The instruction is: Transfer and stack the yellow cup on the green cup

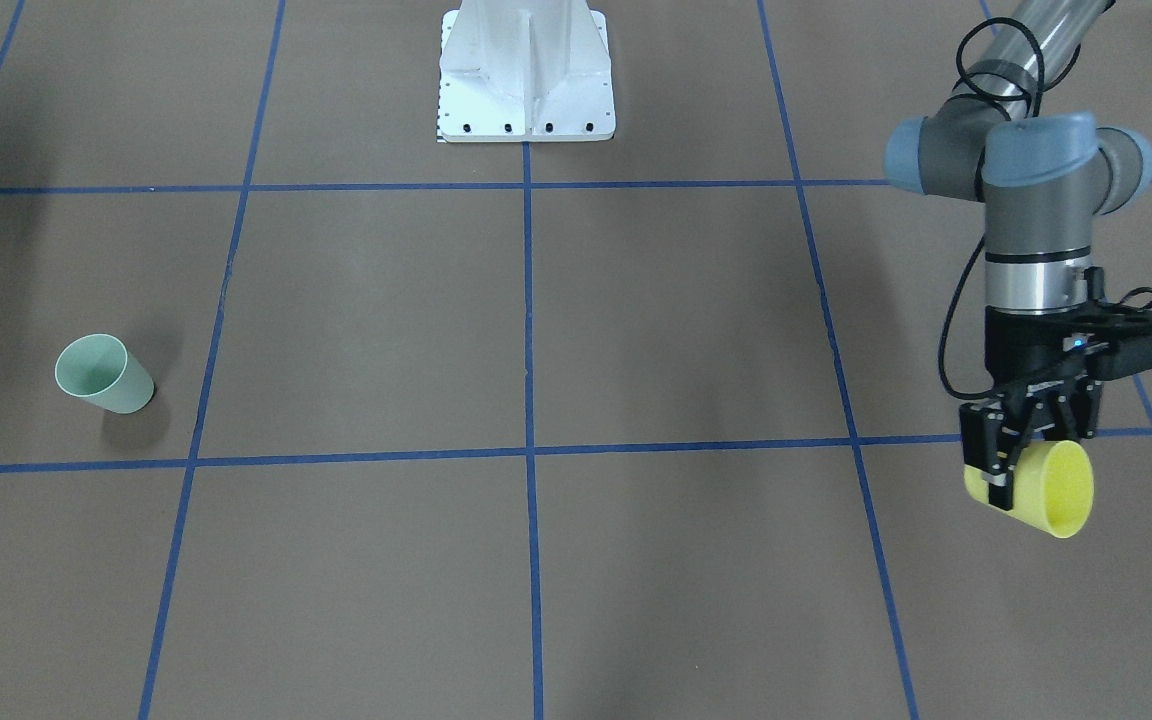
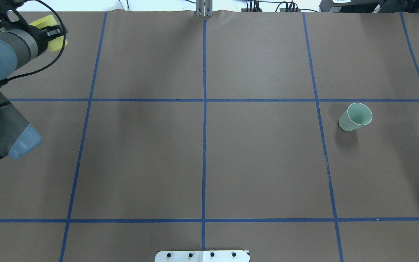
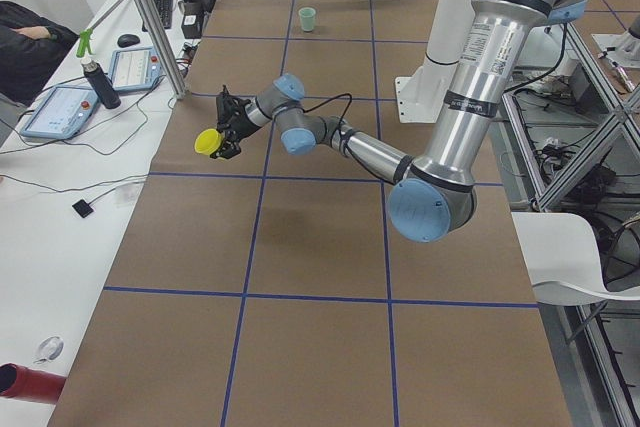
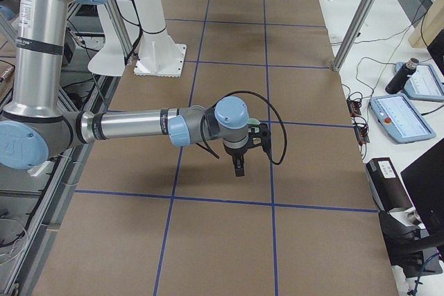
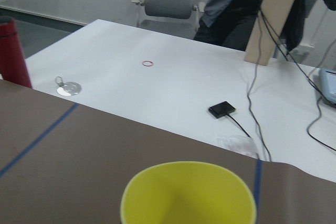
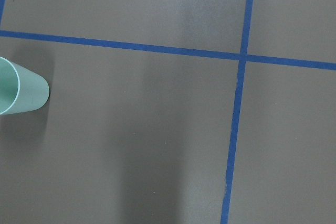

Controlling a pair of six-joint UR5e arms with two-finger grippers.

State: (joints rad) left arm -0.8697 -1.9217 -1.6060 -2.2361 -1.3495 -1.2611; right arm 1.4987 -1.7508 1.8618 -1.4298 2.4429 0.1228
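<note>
My left gripper (image 1: 1021, 470) is shut on the yellow cup (image 1: 1048, 490) and holds it tilted, rim outward, above the table's far left end. The cup also shows in the overhead view (image 2: 54, 43), the exterior left view (image 3: 207, 141) and the left wrist view (image 5: 189, 198). The green cup (image 1: 104, 374) stands upright on the table's right side, also in the overhead view (image 2: 355, 117) and at the left edge of the right wrist view (image 6: 18, 94). My right gripper (image 4: 238, 166) hangs above the table near the green cup. It shows only in the exterior right view, so I cannot tell whether it is open.
The white robot base (image 1: 526, 70) stands at the table's robot side. Blue tape lines (image 2: 204, 145) grid the brown table. Past the far edge lies a white desk (image 5: 173, 77) with a red bottle (image 5: 13, 51), cables and a tablet (image 3: 60, 112).
</note>
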